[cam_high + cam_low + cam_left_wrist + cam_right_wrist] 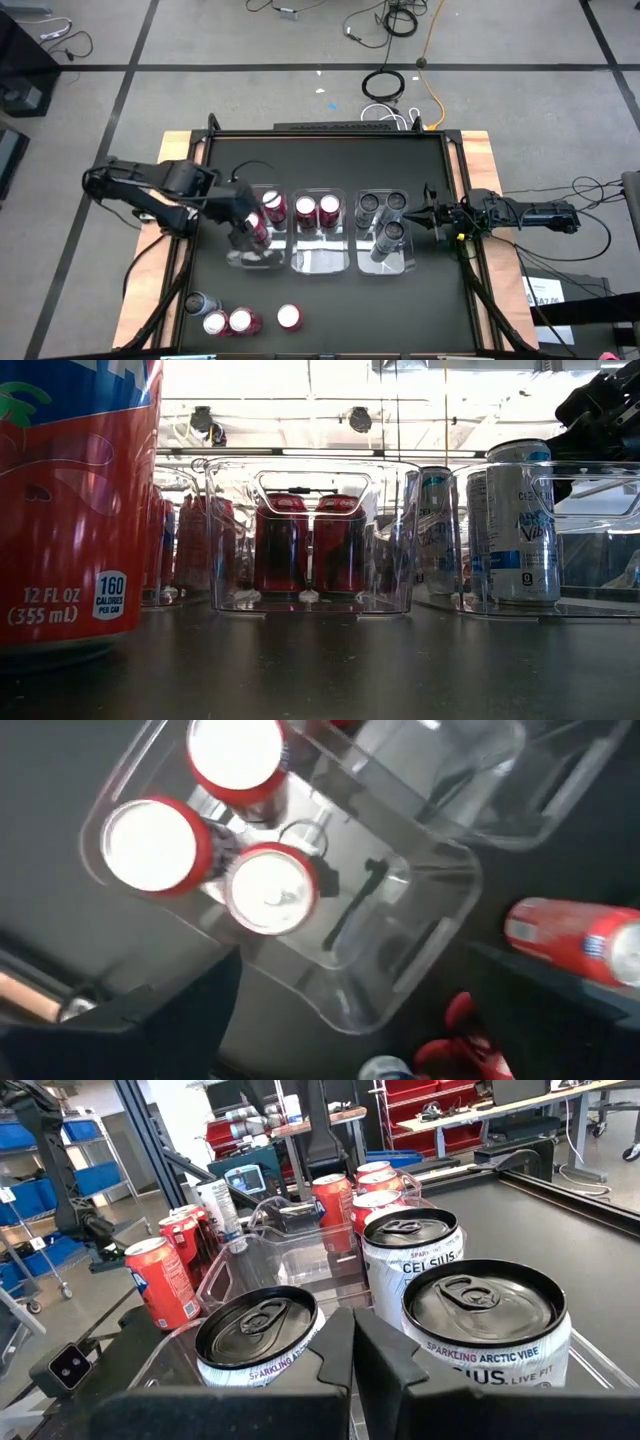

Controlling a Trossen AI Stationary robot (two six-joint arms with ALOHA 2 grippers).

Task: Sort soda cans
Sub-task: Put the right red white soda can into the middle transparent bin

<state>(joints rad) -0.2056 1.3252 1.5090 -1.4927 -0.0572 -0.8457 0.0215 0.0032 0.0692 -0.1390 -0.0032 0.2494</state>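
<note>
Three clear bins stand in a row mid-table. The left bin (258, 250) holds three upright red soda cans (268, 888). The middle bin (320, 255) holds two red cans (317, 210), and the right bin (385, 262) holds three grey cans (382, 215). Three red cans (240, 321) and a grey one (200, 303) stand loose near the table's near left corner. My left gripper (243, 232) hangs open above the left bin, pointing down, with nothing between its fingers (180, 1020). My right gripper (350, 1360) is shut, level, at the table's right edge beside the right bin.
One loose red can (70, 510) stands right in front of the low camera. The near half of the middle bin is bare. Wooden side rails (480, 170) border the black table top, and cables lie on the floor beyond the far edge.
</note>
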